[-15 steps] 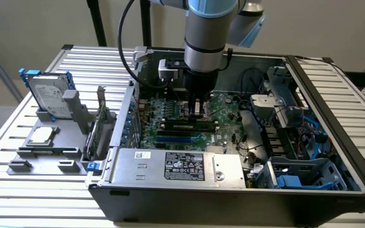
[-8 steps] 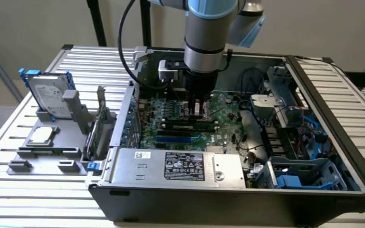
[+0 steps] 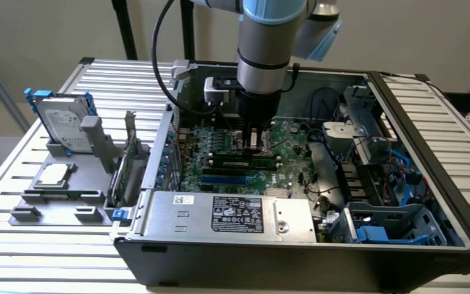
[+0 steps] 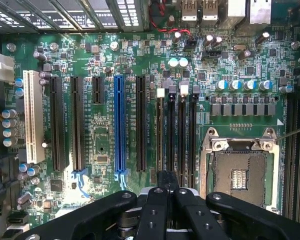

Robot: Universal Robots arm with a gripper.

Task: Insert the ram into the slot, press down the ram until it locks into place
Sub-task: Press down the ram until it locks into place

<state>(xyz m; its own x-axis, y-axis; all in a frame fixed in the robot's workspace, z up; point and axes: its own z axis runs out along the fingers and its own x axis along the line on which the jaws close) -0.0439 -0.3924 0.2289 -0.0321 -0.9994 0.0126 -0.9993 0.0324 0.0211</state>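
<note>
I'm looking into an open computer case [image 3: 431,184] lying on a slatted metal table [image 3: 22,257], with the arm reaching straight down into it. The blue slot [image 3: 228,179] on the green motherboard [image 3: 288,184] is the easiest thing to steer by.

Just past the blue slot and parallel to it lies the ram [image 3: 239,163], a long dark stick with a green stripe along it. It sits level along one slot [image 3: 278,160] of the black memory row. From here I cannot tell whether the end clips have caught it.

The gripper [image 3: 253,146] hangs right over the middle of the ram, on the side away from the blue slot. In the wrist view the gripper [image 4: 165,181] has its fingers [image 4: 155,210] drawn together into one dark tip. That tip sits at the end of the black memory slots [image 4: 171,140], which run between the blue slot [image 4: 119,125] and the square silver processor socket [image 4: 240,172]. I cannot make out whether the tip touches the stick.

On the near side of the blue slot is a silver power supply [image 3: 227,214]. Well off toward the exterior view's left, outside the case, a hard drive [image 3: 62,122] stands in a grey holder [image 3: 55,202].
</note>
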